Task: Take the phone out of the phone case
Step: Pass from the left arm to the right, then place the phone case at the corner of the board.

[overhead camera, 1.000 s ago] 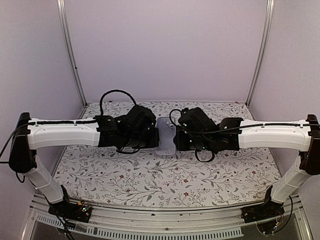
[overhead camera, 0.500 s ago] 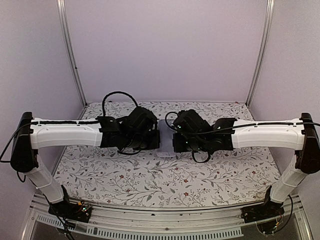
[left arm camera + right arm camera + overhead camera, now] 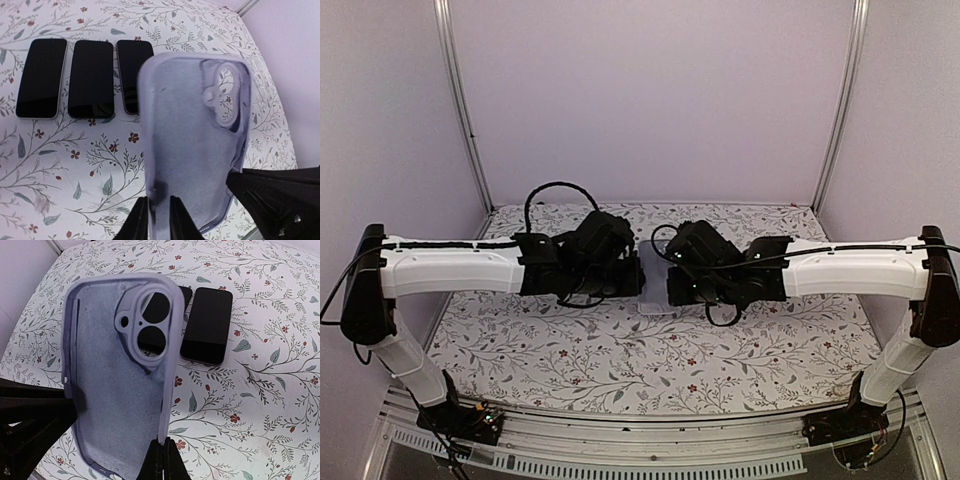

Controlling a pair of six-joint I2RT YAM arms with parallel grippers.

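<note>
Lavender-grey and see-through, the phone case (image 3: 192, 140) hangs in the air between our two arms, above the flowered table (image 3: 60, 165). Our right gripper (image 3: 163, 460) is pinched together on one long rim, away from the camera hole. Our left gripper (image 3: 159, 222) straddles the other side with a narrow gap; we cannot tell whether it presses. Three black phones (image 3: 90, 79) lie side by side on the table, apart from the case.
</note>
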